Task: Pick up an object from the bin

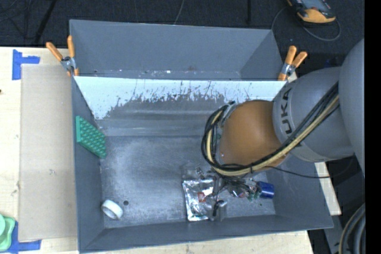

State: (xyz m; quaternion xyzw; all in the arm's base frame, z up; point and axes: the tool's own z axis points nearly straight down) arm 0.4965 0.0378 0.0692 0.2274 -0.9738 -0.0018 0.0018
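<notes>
The gripper [217,202] sits low at the right edge of a crumpled silver foil packet [194,198]; its grip cannot be told. A small blue cylinder [266,190] lies right of the packet.

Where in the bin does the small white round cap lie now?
The white cap lies in the near left corner of the bin in the camera view, below the green perforated plate and left of the crumpled silver wrapper.

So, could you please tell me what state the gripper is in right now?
Gripper: cannot be told; it is over the crumpled silver wrapper near the front of the bin.
</notes>
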